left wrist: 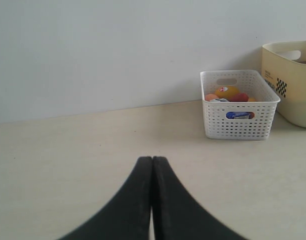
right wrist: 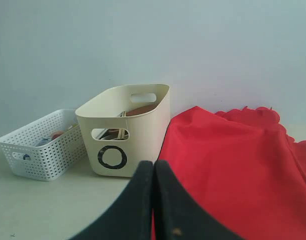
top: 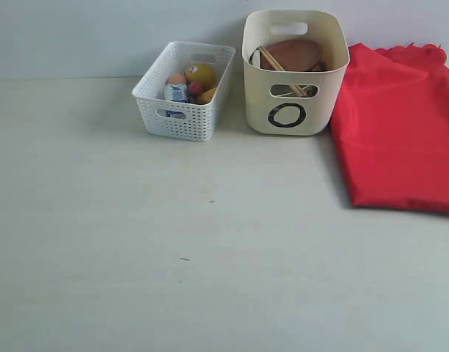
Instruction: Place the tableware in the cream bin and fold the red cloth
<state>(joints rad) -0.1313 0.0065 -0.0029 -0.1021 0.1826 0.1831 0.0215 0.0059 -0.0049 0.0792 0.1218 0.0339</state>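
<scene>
From the console I am watching three feeds. The exterior view is looking down into the cream bin, where the round brown wooden plate is leaning inside with two wooden chopsticks slanting across it; what else is lying in there I cannot tell. The red cloth is lying smooth on the table, just beside the bin's right wall and running out of frame. Only the wrist cameras are showing the tools. The left gripper is pointing toward the white lattice basket with its black jaws pressed together, and that view is catching a checkered mark on the bin's side. The right gripper is likewise pressed together and holding nothing, facing the bin's black ring mark and the cloth's scalloped far edge.
</scene>
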